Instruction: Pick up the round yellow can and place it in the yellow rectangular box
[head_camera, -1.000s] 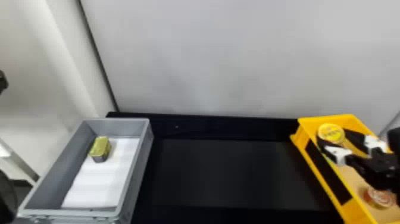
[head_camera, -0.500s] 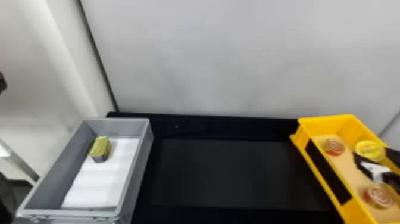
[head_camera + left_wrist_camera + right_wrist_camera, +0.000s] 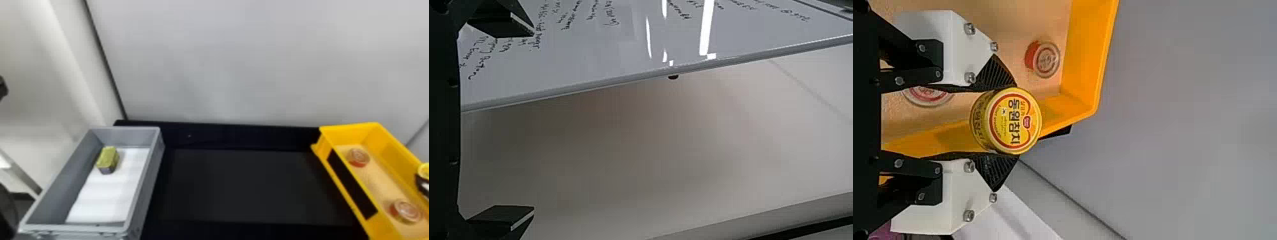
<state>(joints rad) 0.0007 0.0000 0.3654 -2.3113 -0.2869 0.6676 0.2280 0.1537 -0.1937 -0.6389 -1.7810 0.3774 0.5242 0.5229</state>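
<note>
Round yellow can (image 3: 424, 171): had shifted from the far end of the yellow rectangular box (image 3: 351, 128) toward its right side, at the head view's right edge. Right gripper (image 3: 422, 184) had gone with it. Far red-sided tin (image 3: 358, 157), covered one second earlier, had come into view; near red-sided tin (image 3: 406, 211) looked unmoved.

Can lay between the tips of the right fingers (image 3: 998, 75), pinched from both sides, round lid toward the wrist camera. It overlapped the box's right wall in the head view; could not tell whether above or inside the rim.

Left arm (image 3: 5, 212) at left edge, its fingers (image 3: 504, 217) spread wide. Gold rectangular tin (image 3: 108, 158) stood on white sheet (image 3: 105, 194) in gray tray (image 3: 146, 188), well apart from the can.
</note>
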